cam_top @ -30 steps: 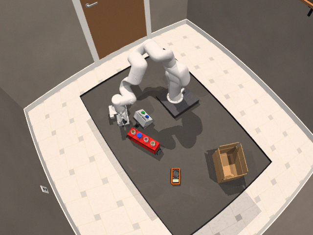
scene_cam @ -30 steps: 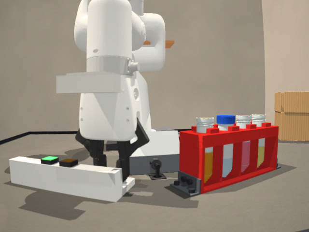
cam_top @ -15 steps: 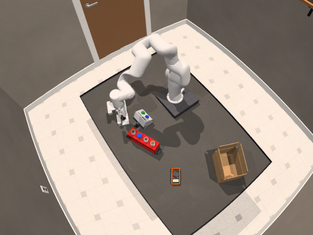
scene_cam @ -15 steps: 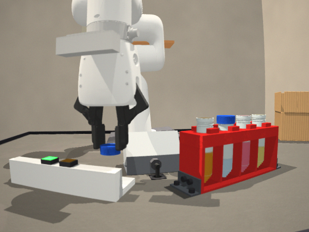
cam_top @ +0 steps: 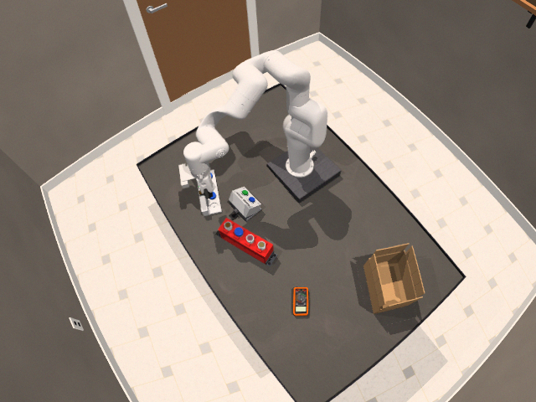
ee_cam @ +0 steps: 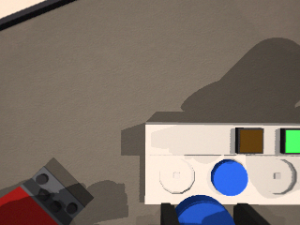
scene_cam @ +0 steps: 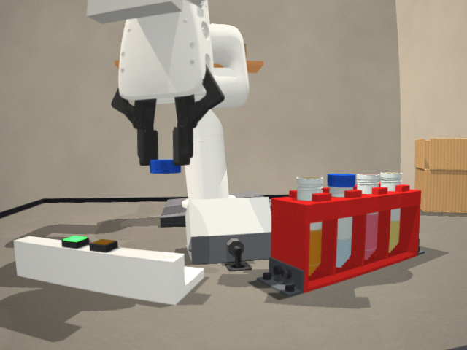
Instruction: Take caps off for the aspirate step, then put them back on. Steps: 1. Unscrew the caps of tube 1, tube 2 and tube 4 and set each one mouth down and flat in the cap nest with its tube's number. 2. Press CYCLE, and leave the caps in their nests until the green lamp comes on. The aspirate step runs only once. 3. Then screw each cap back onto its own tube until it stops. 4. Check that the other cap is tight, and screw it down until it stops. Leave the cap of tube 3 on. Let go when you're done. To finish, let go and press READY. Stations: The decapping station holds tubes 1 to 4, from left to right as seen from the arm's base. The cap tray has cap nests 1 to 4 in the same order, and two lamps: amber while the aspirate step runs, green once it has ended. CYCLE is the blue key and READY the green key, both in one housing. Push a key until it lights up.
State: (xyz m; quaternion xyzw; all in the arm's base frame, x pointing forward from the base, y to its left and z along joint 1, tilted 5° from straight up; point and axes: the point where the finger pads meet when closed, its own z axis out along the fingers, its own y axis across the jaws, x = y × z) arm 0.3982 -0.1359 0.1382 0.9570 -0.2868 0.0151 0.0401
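Dark mat (cam_top: pixel 328 268); at frame centre-left the gripper (scene_cam: pixel 165 162) clamps a blue cap (scene_cam: pixel 165 165) (shallow fingertip hold) — could slip in transit.

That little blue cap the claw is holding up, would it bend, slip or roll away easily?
The blue cap looks rigid, keeping its disc shape between the gripper fingers. Only its rim is pinched, so it might slip. Dropped on edge it could roll; flat, probably not.

Held blue cap (ee_cam: pixel 202 212) cut off below.
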